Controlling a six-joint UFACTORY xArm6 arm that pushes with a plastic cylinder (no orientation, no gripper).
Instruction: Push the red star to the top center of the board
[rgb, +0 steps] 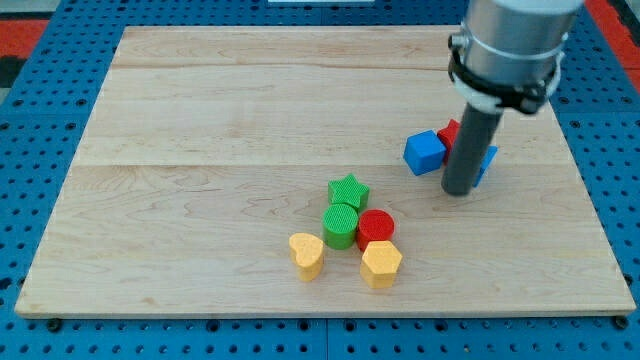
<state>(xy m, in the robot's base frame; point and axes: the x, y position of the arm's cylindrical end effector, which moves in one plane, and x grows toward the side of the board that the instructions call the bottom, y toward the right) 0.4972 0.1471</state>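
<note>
Blue pegboard (40, 120) is seen around a pale wooden board (250, 110), with red strips at the view's top corners. Board grain runs left to right.

Rod is seen coming down from a grey cylinder at the view's top right; my tip (459, 192) is set on the board right of centre. Nothing is gripped: it is a plain rod with no opening parts.

Red star (449, 133) is largely hidden behind the rod; only a small red piece is seen just left of it, so its shape cannot be confirmed. Blue cube (424, 152) is found just left of the rod, touching or nearly touching the red piece. A second blue block (487, 163) is glimpsed at the rod's right edge, shape unclear.

Separate cluster noted lower centre, well apart from the tip: green star (348, 190), green cylinder (340, 225) just below it, red cylinder (376, 226) beside that, yellow hexagon (381, 263) below the red cylinder, yellow heart (306, 255) to the view's left.
</note>
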